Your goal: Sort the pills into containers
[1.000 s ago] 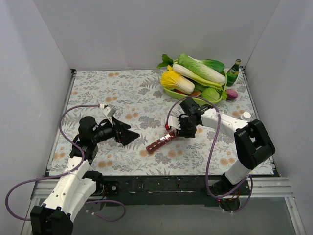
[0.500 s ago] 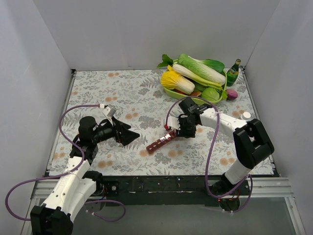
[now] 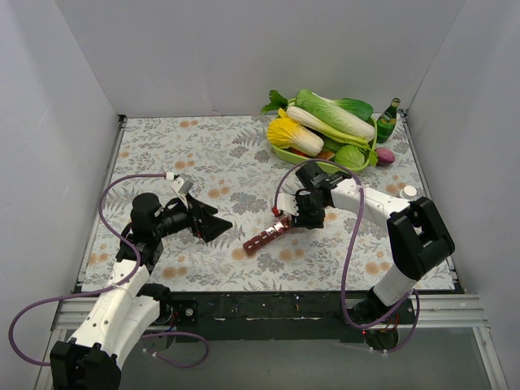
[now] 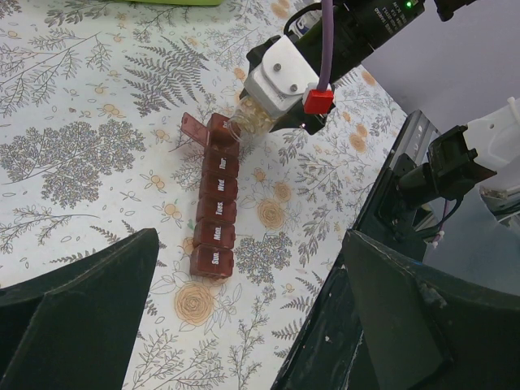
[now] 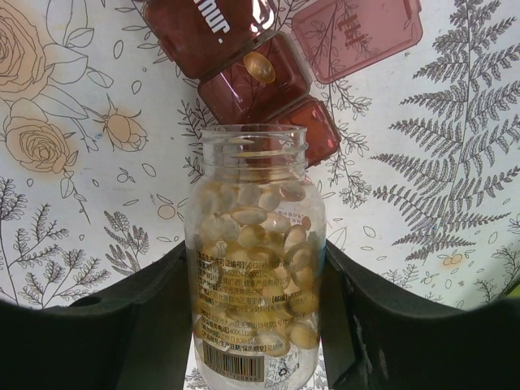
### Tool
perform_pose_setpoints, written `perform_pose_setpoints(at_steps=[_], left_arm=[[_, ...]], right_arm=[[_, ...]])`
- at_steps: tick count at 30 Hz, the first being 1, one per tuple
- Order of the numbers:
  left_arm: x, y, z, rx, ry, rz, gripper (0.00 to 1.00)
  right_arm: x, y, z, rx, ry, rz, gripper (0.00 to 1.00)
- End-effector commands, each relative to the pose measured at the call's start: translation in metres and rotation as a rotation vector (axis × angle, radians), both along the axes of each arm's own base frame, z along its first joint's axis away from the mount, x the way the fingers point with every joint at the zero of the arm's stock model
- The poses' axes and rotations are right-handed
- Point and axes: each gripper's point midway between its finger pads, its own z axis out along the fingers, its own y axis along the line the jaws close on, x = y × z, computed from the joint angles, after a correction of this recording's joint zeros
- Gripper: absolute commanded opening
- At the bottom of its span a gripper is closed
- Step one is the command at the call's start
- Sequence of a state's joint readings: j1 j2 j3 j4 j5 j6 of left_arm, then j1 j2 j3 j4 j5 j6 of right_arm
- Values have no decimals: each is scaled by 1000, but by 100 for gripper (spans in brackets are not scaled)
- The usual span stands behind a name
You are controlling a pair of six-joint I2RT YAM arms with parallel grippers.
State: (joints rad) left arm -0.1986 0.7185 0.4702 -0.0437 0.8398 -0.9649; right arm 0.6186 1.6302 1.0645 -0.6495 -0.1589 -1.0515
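Note:
The dark red pill organizer (image 3: 267,233) lies slantwise at the table's middle; it also shows in the left wrist view (image 4: 216,205) and the right wrist view (image 5: 244,49). One compartment (image 5: 258,75) has its lid (image 5: 357,34) flipped open and holds one yellow pill (image 5: 259,67). My right gripper (image 3: 292,215) is shut on a clear open bottle (image 5: 254,260) of yellow pills, tipped with its mouth just over the organizer's far end. My left gripper (image 3: 218,222) is open and empty, left of the organizer.
A green tray (image 3: 325,162) of toy vegetables stands at the back right, with a green bottle (image 3: 387,120) and a purple vegetable (image 3: 385,156) beside it. A small white cap (image 3: 409,192) lies near the right edge.
My right gripper with the bottle has stayed in place. The left arm has not moved.

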Motion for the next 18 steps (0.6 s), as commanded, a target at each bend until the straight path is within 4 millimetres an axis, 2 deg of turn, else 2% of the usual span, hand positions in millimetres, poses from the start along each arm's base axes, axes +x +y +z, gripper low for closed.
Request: perform_pose_setpoints(at_steps=[1, 18], left_arm=[[-2, -1, 2, -1, -26, -19, 98], [-2, -2, 2, -1, -23, -20, 98]], right_arm=[[6, 7, 10, 0, -22, 39, 1], [9, 7, 10, -31, -31, 26, 1]])
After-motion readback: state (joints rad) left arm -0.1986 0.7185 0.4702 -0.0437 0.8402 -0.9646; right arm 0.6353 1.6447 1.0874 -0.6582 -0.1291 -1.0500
